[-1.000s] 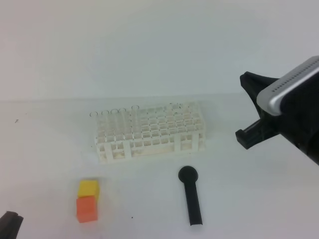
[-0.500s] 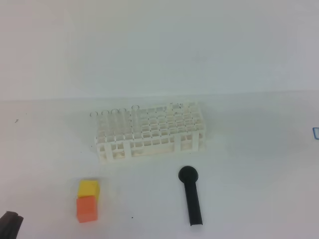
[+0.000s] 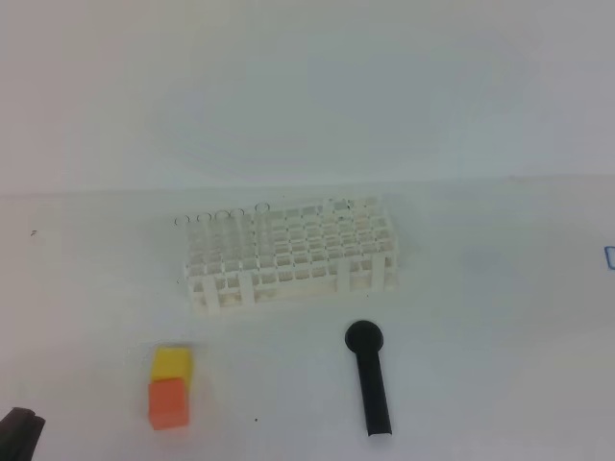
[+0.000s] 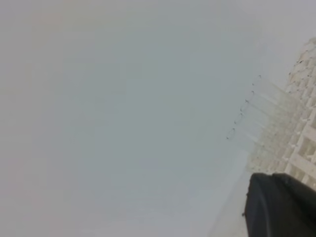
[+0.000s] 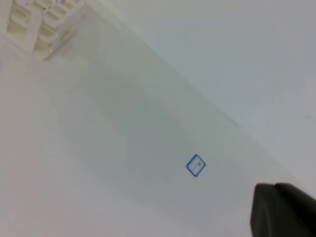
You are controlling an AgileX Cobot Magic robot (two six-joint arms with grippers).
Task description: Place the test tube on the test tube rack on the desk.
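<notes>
The white test tube rack stands mid-desk, and several clear test tubes stand upright along its back left row. The left wrist view shows those tubes and the rack from the side. Of my left gripper only a black tip shows, at the bottom left corner, shut and holding nothing visible; the same tip is well short of the rack. My right gripper is out of the exterior view. It is shut, far to the right of the rack's corner, over the white desk.
A black rod with a round head lies in front of the rack. A yellow block and an orange block sit together at the front left. A small blue square mark is on the desk at the far right.
The right arm, which filled the right side of the exterior view a second ago, has drawn back out of that view. The rack, blocks and black rod have not moved.
</notes>
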